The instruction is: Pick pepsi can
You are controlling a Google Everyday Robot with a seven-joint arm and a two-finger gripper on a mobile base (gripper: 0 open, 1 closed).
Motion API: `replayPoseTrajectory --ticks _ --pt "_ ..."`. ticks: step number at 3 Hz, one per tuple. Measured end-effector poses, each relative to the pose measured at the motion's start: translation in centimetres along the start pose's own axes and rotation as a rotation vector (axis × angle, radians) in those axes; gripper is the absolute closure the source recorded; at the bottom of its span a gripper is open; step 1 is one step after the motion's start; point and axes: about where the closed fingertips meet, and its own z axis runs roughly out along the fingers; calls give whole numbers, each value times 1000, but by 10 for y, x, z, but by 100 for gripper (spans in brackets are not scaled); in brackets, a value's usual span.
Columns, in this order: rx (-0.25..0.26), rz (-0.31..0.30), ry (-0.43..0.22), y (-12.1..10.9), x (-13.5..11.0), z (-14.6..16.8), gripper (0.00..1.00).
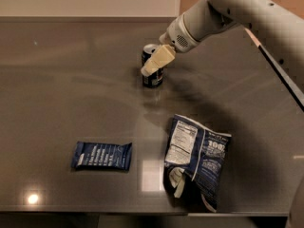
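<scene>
- The pepsi can (153,80) stands upright on the table (71,80), towards the far side and a little right of centre, well apart from everything else.
- Your end effector (152,64) is right at the can. Its cream-coloured tip lies slanted across the can's upper half and hides part of the rim.
- This view does not settle whether the end effector is spread wide or already clamped on the can, so check that before you commit.
- The step in hand looks like securing the grasp. The approach seems nearly done and the lift has not begun, since the can's base sits flat on the table.
- Centre the can in the end effector before you close, so an off-centre squeeze does not tip it or skid it across the smooth table.
- Grip the can around the middle of its body. Holding too near the rim could let it swing or slip.
- Close gently, because a thin metal can will likely dent under a hard pinch.
- Lift straight up first, then carry it away.
- The snack-bar wrapper (101,156) and the chip bag (197,163) lie near the front edge, well away from the can. They are the same dark blue, so don't confuse either with your target.
</scene>
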Motion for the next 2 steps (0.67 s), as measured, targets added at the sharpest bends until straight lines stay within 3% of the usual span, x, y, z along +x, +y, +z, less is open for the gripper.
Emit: replayPoseTrajectory --ticks 2 --pt "-26 -4 -38 7 -14 -9 61"
